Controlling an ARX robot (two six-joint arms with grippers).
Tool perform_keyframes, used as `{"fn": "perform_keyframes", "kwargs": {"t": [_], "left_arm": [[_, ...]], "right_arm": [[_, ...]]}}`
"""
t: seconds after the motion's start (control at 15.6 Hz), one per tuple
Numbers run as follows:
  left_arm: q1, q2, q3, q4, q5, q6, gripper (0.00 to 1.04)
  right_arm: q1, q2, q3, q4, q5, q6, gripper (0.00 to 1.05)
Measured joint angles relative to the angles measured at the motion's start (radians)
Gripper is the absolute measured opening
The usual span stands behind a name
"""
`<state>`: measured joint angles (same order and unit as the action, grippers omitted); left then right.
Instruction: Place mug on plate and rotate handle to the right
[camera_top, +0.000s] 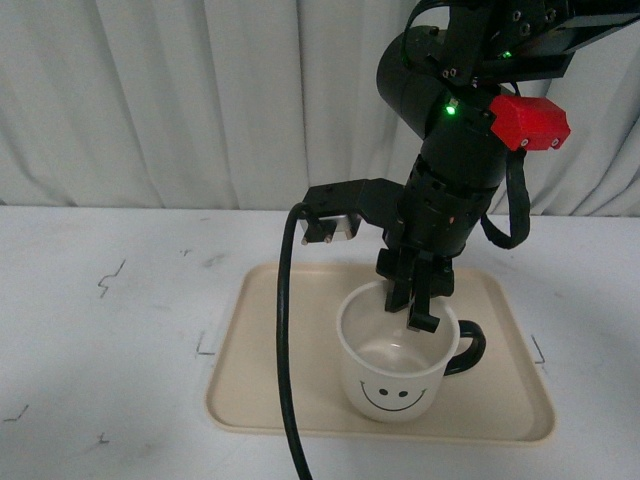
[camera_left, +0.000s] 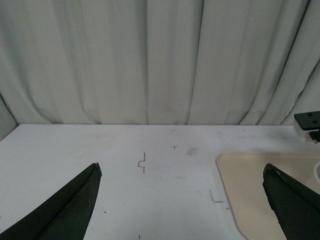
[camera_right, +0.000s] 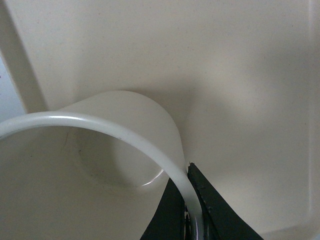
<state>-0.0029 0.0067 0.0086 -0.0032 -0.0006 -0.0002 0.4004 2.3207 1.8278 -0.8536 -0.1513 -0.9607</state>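
Mug (camera_top: 392, 372) upright on plate (camera_top: 250, 385), rim pinched between right gripper (camera_top: 413, 308) jaws, handle (camera_top: 472, 348) just right of them. Left gripper (camera_left: 181, 167) spread wide, holding nothing.

You are looking at a lab-style test bench: a plain white worktop (camera_top: 100, 350) carries small black position marks (camera_top: 110, 280), and a pleated pale curtain (camera_top: 200, 100) screens off its whole far edge.

A white table (camera_top: 120, 330) fills the foreground, its top scuffed with a few small dark marks (camera_top: 110, 278); behind it hangs a pale curtain (camera_top: 180, 100) in long vertical folds.
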Motion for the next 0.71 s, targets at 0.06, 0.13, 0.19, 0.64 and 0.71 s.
{"fn": "perform_keyframes", "kwargs": {"t": [0.06, 0.13, 0.19, 0.64, 0.71], "left_arm": [[0.0, 0.0, 0.0, 0.0, 0.0, 0.0, 0.98], [0.0, 0.0, 0.0, 0.0, 0.0, 0.0, 0.98], [0.0, 0.0, 0.0, 0.0, 0.001, 0.0, 0.98], [0.0, 0.0, 0.0, 0.0, 0.0, 0.0, 0.98], [0.0, 0.0, 0.0, 0.0, 0.0, 0.0, 0.98]], "right_arm": [[0.006, 0.002, 0.01, -0.008, 0.002, 0.0, 0.03], [0.008, 0.009, 0.021, -0.006, 0.007, 0.001, 0.03], [0.014, 0.015, 0.034, -0.016, 0.008, 0.001, 0.08], [0.012, -0.034, 0.179, -0.05, -0.182, 0.071, 0.85], [0.013, -0.069, 0.189, -0.048, -0.192, 0.089, 0.96]]}}
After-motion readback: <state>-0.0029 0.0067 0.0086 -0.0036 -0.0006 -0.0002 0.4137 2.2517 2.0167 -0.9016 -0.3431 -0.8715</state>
